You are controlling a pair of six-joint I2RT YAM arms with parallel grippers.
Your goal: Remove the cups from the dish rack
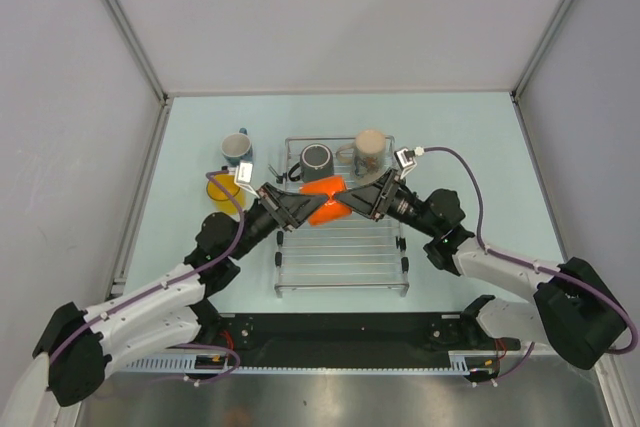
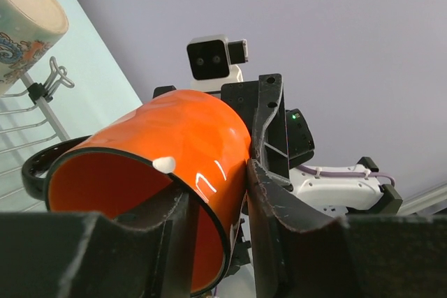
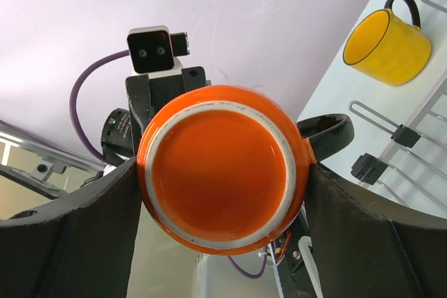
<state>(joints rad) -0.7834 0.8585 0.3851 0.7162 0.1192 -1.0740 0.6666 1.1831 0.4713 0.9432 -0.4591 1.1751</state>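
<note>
Matte black right pincer (image 3: 222, 172) clamps glossy orange mug (image 3: 209, 137), round base.

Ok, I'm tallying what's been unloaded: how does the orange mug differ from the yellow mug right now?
The orange mug lies tipped sideways in the air above the rack, clamped in the jaws of the right gripper. The yellow mug stands upright on the table left of the rack, held by nothing. Both have black handles.

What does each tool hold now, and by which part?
The right tool grips the orange mug across its body, near the base. The left tool straddles the mug's rim, one finger inside; whether it clamps cannot be told.
</note>
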